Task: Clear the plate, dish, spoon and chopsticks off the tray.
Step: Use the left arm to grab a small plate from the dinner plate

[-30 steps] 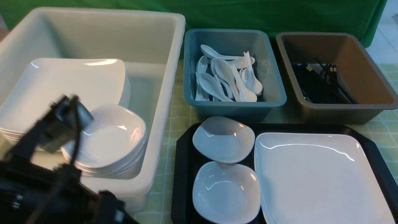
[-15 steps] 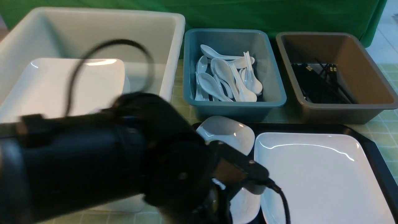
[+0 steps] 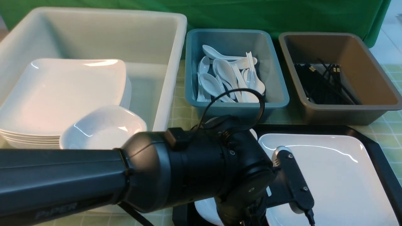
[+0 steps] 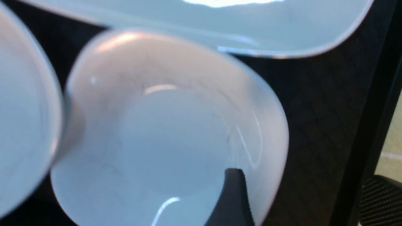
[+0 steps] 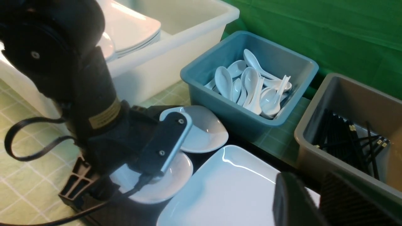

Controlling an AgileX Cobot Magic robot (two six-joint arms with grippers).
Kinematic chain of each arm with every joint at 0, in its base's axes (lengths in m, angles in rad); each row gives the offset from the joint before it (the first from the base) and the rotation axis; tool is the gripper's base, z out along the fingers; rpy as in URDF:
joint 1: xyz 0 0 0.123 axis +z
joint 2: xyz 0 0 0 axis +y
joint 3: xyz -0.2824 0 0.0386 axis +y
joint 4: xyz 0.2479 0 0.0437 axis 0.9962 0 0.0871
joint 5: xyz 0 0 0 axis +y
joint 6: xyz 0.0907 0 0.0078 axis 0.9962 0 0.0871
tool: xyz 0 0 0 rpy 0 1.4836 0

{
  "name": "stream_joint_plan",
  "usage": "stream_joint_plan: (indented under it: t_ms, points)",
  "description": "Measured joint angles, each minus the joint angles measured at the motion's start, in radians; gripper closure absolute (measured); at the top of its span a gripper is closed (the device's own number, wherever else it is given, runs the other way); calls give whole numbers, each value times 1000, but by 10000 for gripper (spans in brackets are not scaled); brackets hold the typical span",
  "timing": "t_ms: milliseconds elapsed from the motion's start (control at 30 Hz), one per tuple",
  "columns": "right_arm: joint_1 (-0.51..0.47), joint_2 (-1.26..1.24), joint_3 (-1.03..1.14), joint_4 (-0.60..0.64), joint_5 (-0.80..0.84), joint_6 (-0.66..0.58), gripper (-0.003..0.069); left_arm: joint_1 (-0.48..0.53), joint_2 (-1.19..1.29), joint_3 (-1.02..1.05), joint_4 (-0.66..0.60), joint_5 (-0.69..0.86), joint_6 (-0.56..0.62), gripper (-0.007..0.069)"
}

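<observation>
- Reaching in from the left, my left arm [image 3: 94,175] lies low across the near left of the tray [image 3: 381,150].
- My left hand [image 5: 78,185] hangs over the near dish [image 4: 163,135], fingers spread.
- My right hand [image 5: 317,204] is near right, fingers close together, grip unclear.
- On the tray: one plate [image 3: 339,179] on the right, two dishes on the left, counting the far dish [image 5: 204,131].
- Spoons [image 3: 226,78] heap in the teal bin [image 3: 276,94] and chopsticks [image 3: 323,83] in the brown bin [image 3: 370,72], too tangled to count.

From the front, the left arm [image 3: 188,169] covers nearly all of both small dishes [image 3: 204,211]. The left gripper [image 5: 91,191] shows one fingertip [image 4: 234,191] in a smeared wrist view. The right gripper [image 5: 317,204] is cropped, jaws unclear. Chopsticks [image 3: 323,84] merge into one dark heap.
</observation>
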Motion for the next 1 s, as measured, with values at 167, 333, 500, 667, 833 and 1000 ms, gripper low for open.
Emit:
stream_joint_plan:
  t_ms: [167,333,500,667,833,1000]
  points:
    - [0,0,0,0,0,-1,502,0,2,-1,0,-53,20,153]
    - [0,0,0,0,0,-1,494,0,36,-2,-2,-38,32,155]
    - [0,0,0,0,1,-1,486,0,88,-3,29,-39,40,163]
    - [0,0,0,0,3,-1,480,1,125,-3,92,-47,22,191]
    - [0,0,0,0,3,-1,474,16,139,-3,100,-58,-23,236]
    - [0,0,0,0,3,-1,465,40,142,-3,88,-62,-97,417]
